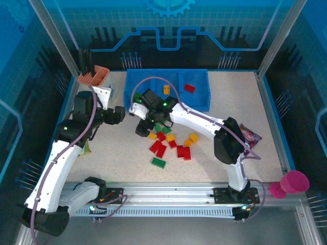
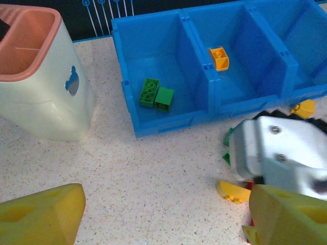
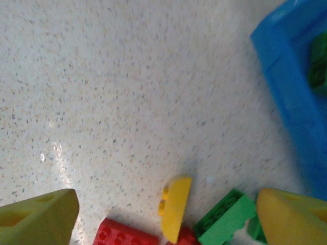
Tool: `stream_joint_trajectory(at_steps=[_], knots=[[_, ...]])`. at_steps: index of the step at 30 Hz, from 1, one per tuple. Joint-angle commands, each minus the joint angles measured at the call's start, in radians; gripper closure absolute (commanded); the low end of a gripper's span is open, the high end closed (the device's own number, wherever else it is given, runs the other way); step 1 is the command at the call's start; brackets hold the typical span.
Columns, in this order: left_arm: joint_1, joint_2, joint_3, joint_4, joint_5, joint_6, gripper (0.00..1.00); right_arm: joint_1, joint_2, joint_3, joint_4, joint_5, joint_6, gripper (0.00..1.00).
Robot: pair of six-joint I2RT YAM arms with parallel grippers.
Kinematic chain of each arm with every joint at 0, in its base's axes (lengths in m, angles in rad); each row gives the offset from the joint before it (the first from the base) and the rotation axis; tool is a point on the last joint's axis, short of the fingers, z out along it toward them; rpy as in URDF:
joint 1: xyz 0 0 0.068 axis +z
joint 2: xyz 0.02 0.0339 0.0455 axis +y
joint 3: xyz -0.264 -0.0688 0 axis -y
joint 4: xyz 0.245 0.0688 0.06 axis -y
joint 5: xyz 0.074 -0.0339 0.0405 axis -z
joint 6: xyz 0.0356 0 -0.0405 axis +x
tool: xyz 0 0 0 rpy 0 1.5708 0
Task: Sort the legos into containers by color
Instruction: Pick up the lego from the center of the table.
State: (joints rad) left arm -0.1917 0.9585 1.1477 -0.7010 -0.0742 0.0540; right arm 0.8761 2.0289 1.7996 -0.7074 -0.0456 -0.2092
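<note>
My right gripper (image 3: pixel 163 217) hangs wide open and empty with the yellow lego (image 3: pixel 174 206) at six o'clock between the jaws, so I judge I must centre on it, clear of the red lego (image 3: pixel 125 235) at seven and the green lego (image 3: pixel 225 217) at five, before closing and heading for the blue tray (image 3: pixel 291 97) at two.

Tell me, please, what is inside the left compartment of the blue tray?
Two green legos lie side by side near its front wall; the rest of the floor is bare. From above, the right arm covers its near part.
</note>
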Motion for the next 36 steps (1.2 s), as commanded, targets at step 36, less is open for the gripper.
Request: stream_joint_trajectory(at_steps=[36], knots=[[0.008,-0.003,-0.014,0.018,-0.004,-0.014,0.13,-0.031,0.289,0.122,-0.189,0.055,0.073,0.47]])
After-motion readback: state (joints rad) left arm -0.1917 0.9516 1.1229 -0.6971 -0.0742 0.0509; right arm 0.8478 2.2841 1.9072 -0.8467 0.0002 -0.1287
